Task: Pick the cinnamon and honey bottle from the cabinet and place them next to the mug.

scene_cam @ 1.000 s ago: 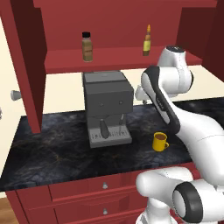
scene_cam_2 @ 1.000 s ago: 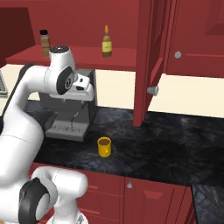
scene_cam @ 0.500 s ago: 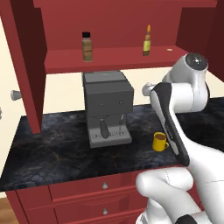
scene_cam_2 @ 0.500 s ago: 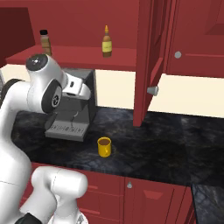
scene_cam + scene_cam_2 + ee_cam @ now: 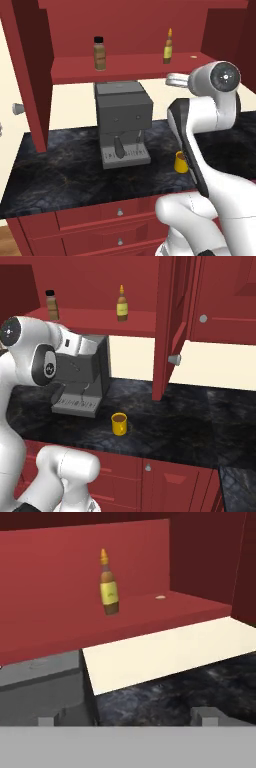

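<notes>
The honey bottle [image 5: 168,47] [image 5: 122,304] [image 5: 108,584] stands upright on the shelf of the red cabinet [image 5: 125,70] [image 5: 100,318] [image 5: 150,614]. Further left on that shelf is the cinnamon [image 5: 100,53] [image 5: 51,305], a black-capped brown jar. The yellow mug [image 5: 180,163] [image 5: 119,423] sits on the dark counter right of the coffee machine, partly behind my arm in the left base view. My gripper [image 5: 173,78] [image 5: 93,346] [image 5: 127,717] is open and holds nothing. It hangs to the right of the coffee machine, just below shelf height, pointing at the honey bottle from a distance.
The grey coffee machine [image 5: 122,120] [image 5: 82,386] [image 5: 42,687] stands below and to the left of the hand. Open cabinet doors with round knobs hang at the left [image 5: 30,75] and right [image 5: 167,321]. Red drawers [image 5: 120,212] run under the counter's front edge.
The arm has drawn back from the cabinet and tilted the hand up to point forward, and the hand now sits level with the shelf's underside. The bottles and the mug have not moved.
</notes>
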Available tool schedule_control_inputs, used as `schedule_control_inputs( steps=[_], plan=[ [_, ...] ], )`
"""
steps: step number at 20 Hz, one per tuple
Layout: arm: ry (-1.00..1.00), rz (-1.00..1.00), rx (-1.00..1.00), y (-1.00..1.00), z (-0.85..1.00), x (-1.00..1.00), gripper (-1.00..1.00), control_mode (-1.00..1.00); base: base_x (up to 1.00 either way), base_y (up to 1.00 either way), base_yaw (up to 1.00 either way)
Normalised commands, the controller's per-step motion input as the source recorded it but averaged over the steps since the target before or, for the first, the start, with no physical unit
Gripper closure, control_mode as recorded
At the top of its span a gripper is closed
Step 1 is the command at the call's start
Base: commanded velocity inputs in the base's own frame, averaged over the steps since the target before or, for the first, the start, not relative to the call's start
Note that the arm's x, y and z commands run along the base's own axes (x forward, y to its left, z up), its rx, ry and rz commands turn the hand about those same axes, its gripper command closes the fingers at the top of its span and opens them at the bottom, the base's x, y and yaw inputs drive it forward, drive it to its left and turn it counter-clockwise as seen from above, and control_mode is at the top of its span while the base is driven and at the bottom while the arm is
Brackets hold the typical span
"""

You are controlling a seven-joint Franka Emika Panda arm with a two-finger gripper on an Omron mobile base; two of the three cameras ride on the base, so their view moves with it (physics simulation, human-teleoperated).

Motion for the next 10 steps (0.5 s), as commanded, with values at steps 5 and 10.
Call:
schedule_control_inputs(
  steps=[5, 10],
  plan=[
    [-0.30, -0.01, 0.00, 0.00, 0.95, 0.00, -1.00, -1.00, 0.00, 0.00, 0.00],
    [-0.19, 0.07, 0.01, -0.03, 0.41, 0.00, -1.00, -1.00, 0.00, 0.00, 0.00]
  ],
)
